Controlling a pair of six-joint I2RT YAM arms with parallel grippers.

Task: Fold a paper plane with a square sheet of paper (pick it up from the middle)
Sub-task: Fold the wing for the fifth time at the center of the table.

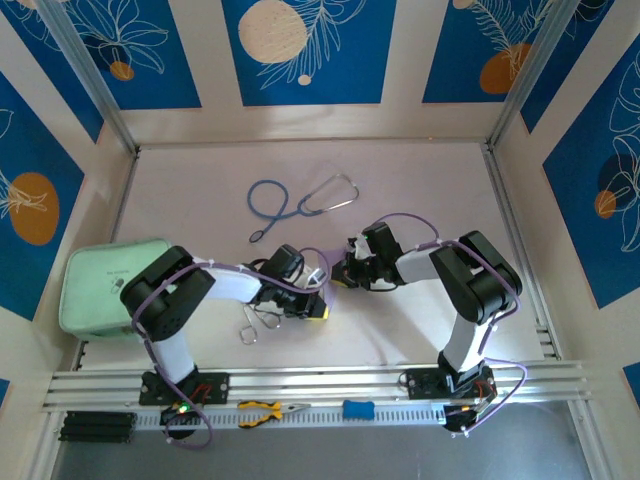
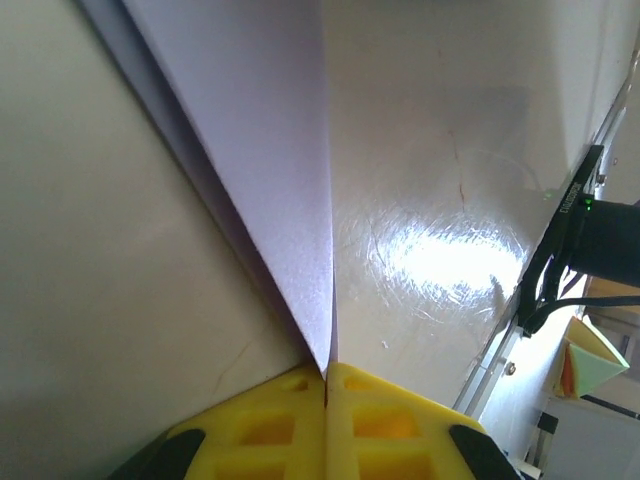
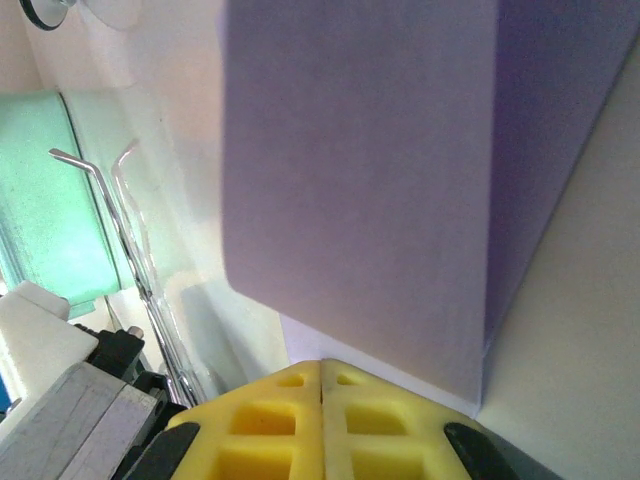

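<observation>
The sheet of paper [image 2: 265,150], pale lilac and folded along a sharp crease, sits at the centre of the top view, between the two wrists. There it is hard to make out, being pale against the pale surface and partly under the arms. In the left wrist view the crease runs straight down into the seam of the left gripper [image 2: 326,385], whose yellow fingers are pressed together on the paper. In the right wrist view a broad flap fills the upper middle, its lower edge caught in the right gripper [image 3: 321,378], likewise closed on it.

The table [image 1: 430,190] is a glossy off-white with faint scratches and a bright glare patch. On it lie metal forceps [image 1: 252,322] lower left of centre, a blue stethoscope [image 1: 300,205] above centre and a mint-green pouch [image 1: 100,285] at the left edge. Along the bottom, an aluminium rail [image 1: 330,385] carries yellow-handled pliers [image 1: 265,410].

Cream walls with blue leaf-patterned panels [image 1: 300,45] enclose the table.

The pouch is partly covered by the left arm, and the forceps' tips are cut off in the right wrist view.
</observation>
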